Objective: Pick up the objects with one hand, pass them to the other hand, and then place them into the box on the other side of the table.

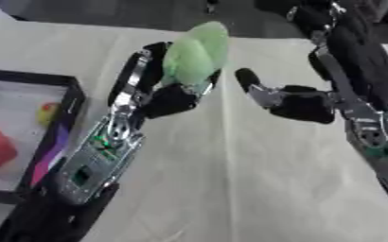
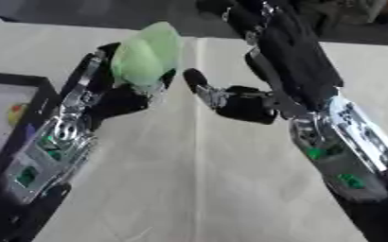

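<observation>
My left hand (image 1: 160, 97) curls around a pale green object (image 1: 196, 54) above the table (image 1: 255, 189); my right hand (image 1: 301, 104) hangs beside it, fingers relaxed, empty.

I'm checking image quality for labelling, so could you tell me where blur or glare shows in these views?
Left eye view: soft throughout, the green object in the left hand smeared at its edges. Right eye view: equally soft, glare on the right arm's silver forearm.

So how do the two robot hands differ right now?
The left robot hand is curled round a pale green object, raised above the table beside the box. The right robot hand holds nothing, one finger pointing toward the object without touching. Both are black and silver.
</observation>
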